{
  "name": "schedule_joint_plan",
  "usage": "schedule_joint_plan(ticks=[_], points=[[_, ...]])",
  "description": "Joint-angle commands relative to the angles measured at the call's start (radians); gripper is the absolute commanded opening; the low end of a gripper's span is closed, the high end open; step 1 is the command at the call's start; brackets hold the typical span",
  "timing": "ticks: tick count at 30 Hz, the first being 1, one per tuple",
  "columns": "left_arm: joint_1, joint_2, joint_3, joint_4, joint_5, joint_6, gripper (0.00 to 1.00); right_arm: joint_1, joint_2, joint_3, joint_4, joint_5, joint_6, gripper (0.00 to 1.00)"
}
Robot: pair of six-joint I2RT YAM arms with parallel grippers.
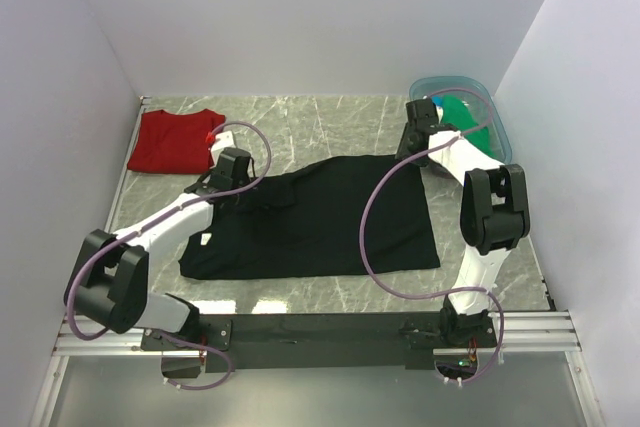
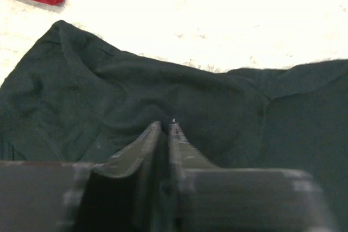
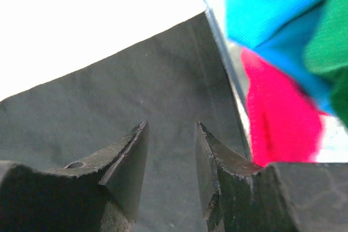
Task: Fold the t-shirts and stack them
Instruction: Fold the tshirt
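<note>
**Mia:** Where is the big black soft cloth t-shirt?

**Ben:** It lies in the middle of the grey stone-look table. Most of it is flat and smooth. The top left part is bunched up in wrinkles.

**Mia:** How many shirts do you count?

**Ben:** Five. One is black. One folded dark red cloth t-shirt sits in the far left corner, like a neat square. Then there are three crumpled ones: a green cloth t-shirt, a bright blue cloth t-shirt and a pink cloth t-shirt.

**Mia:** Where are those three?

**Ben:** Piled in the one see-through blue plastic tub, in the far right corner.

**Mia:** What are the two arms doing?

**Ben:** The left gripper is over the wrinkly part. Its fingers are nearly closed, with a narrow gap between them. I cannot tell if any cloth is pinched between them. The right gripper has its fingers spread apart, holding nothing. It is over the black shirt's far right corner, just beside the tub wall.
</note>
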Motion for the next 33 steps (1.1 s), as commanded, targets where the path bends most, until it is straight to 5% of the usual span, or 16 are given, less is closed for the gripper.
schedule_joint_plan(ticks=[1,12,20,33], points=[[0.012,0.013,-0.001,0.007,0.037,0.012,0.23,-0.009,0.006,0.04,0.0,0.015,-0.003,0.47],[0.017,0.12,0.016,0.035,0.063,0.004,0.37,-0.009,-0.005,-0.011,0.022,-0.007,-0.008,0.46],[0.018,0.16,0.019,0.05,0.072,0.003,0.38,-0.007,-0.014,-0.017,0.03,-0.018,-0.011,0.46],[0.018,0.131,0.013,0.047,0.074,0.009,0.01,-0.01,-0.03,-0.024,0.03,-0.015,-0.015,0.46]])
